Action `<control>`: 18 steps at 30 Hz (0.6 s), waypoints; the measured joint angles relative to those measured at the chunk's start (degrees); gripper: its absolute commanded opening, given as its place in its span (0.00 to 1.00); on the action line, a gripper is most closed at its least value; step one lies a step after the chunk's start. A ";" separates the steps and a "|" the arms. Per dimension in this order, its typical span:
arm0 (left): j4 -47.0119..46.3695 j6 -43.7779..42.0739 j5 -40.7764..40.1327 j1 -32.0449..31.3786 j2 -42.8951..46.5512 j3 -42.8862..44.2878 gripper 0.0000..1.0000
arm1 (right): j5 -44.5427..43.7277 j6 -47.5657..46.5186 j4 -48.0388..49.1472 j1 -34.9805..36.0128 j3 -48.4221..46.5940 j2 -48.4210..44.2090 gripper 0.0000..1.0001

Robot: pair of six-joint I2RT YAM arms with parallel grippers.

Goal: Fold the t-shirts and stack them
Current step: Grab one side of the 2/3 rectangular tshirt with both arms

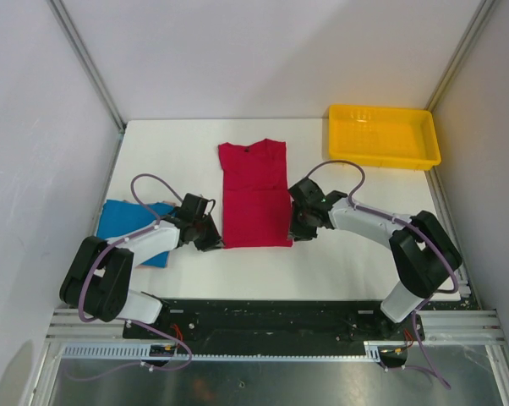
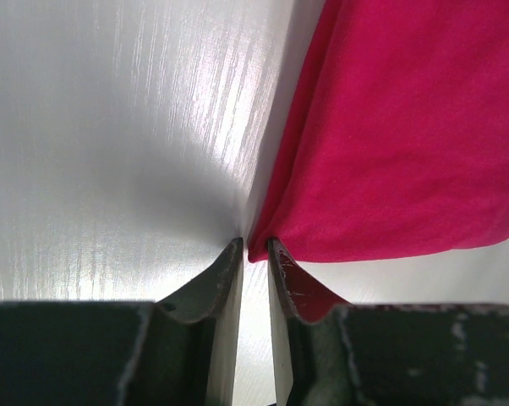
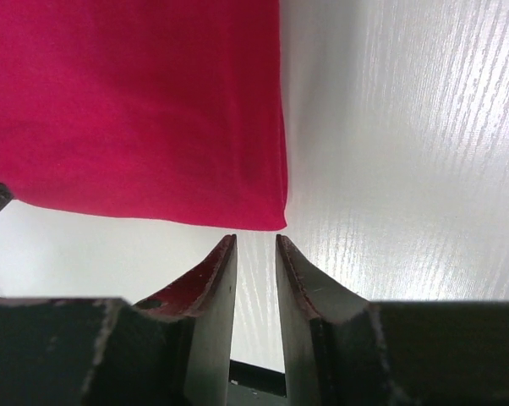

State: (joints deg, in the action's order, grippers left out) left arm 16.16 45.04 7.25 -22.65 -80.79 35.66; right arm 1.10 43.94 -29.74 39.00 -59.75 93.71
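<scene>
A bright blue folded cloth shirt (image 1: 119, 218) is seen left of the flat crimson short-sleeved cloth shirt (image 1: 254, 190). The left gripper (image 2: 254, 244) is held slightly parted at the crimson shirt's near-left corner. The right gripper (image 3: 255, 238) is parted and empty just short of its near-right corner. A yellow plastic tray (image 1: 381, 156) is set to its far right.

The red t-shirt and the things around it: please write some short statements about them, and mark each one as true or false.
1. The red t-shirt lies flat on the table. True.
2. The blue t-shirt is stacked on the red one. False: it lies apart, to the left of it.
3. The yellow tray holds one of the shirts. False: both shirts lie on the table, outside the tray.
4. The right gripper is open, just short of the red t-shirt's near right corner. True.
5. The left gripper is at the red t-shirt's near left corner. True.
</scene>
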 measured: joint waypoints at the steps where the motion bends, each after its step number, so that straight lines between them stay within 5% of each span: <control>1: 0.00 0.02 0.00 0.00 0.02 0.00 0.24 | -0.04 0.22 0.11 0.00 0.22 -0.04 0.31; 18: 0.31 -0.02 -0.98 -0.07 0.94 -0.35 0.24 | -0.09 5.40 6.71 -0.02 4.37 3.30 0.31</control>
State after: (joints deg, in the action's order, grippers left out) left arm 16.47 45.01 6.26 -22.72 -79.85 35.31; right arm 1.02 49.34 -23.03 38.98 -55.37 97.01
